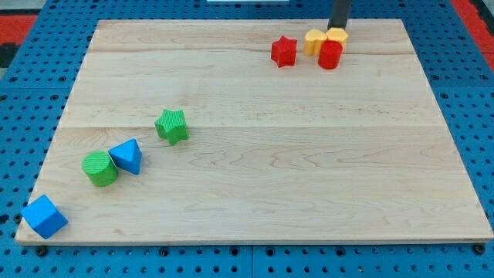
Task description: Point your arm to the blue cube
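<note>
The blue cube (44, 216) sits at the board's bottom left corner, close to the edge. My rod comes down at the view's top right, and my tip (338, 28) is at the far edge of the board, right behind a yellow block (337, 35). The tip is far from the blue cube, across the whole board diagonally.
Near the tip are a second yellow block (313, 42), a red cylinder (330, 55) and a red star (284, 52). At the left are a green star (171, 126), a blue triangular block (127, 157) and a green cylinder (99, 168). The wooden board (309, 170) lies on a blue pegboard.
</note>
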Robot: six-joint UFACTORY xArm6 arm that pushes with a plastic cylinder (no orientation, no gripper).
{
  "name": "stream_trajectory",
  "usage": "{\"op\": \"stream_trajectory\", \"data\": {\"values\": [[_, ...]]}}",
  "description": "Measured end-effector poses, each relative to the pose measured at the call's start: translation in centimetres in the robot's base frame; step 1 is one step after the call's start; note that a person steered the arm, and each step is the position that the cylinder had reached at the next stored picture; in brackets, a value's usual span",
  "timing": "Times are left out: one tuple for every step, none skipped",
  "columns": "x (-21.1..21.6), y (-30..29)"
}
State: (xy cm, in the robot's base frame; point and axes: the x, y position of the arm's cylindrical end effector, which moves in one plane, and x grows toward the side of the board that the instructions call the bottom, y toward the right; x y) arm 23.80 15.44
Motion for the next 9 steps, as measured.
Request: {"op": "stream_trajectory", "data": {"values": [[-0.3,0.9],[1.8,6.9],[10.2,7.1],[22.4,5.4],[38.0,-6.7],[38.0,-6.7],[38.1,-12.6],[38.1,-24.9],[38.1,-30.4]]}}
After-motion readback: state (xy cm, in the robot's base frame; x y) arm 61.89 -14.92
